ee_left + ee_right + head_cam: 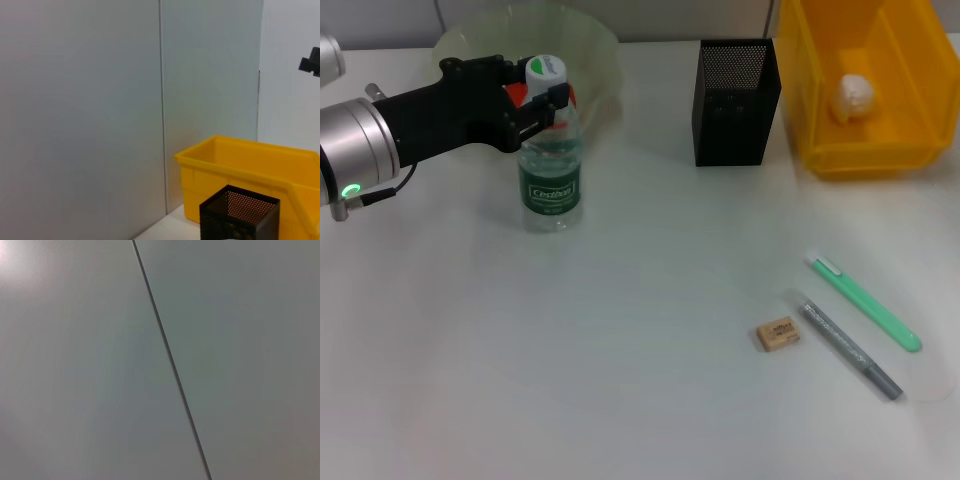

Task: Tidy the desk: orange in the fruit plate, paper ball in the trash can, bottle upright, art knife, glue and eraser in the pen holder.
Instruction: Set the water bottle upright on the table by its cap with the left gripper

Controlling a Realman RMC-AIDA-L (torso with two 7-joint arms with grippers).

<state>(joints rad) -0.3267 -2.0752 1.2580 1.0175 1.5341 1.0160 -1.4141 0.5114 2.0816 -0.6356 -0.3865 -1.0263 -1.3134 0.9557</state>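
The bottle [551, 185] stands upright on the table's left side. My left gripper [552, 105] reaches in from the left and is shut on its white-and-green cap. Behind it lies the fruit plate [590, 40]; only slivers of the orange [517, 92] show past the gripper. The paper ball [853, 96] lies in the yellow trash can [880, 150]. The black mesh pen holder [735, 110] stands beside the can. The eraser [778, 333], the grey glue stick [850, 350] and the green art knife [865, 302] lie on the table at the right. My right gripper is out of view.
The left wrist view shows the trash can [240, 170] and the pen holder [240, 215] before grey wall panels. The right wrist view shows only grey wall panels. The table is white, with open surface in the middle and front left.
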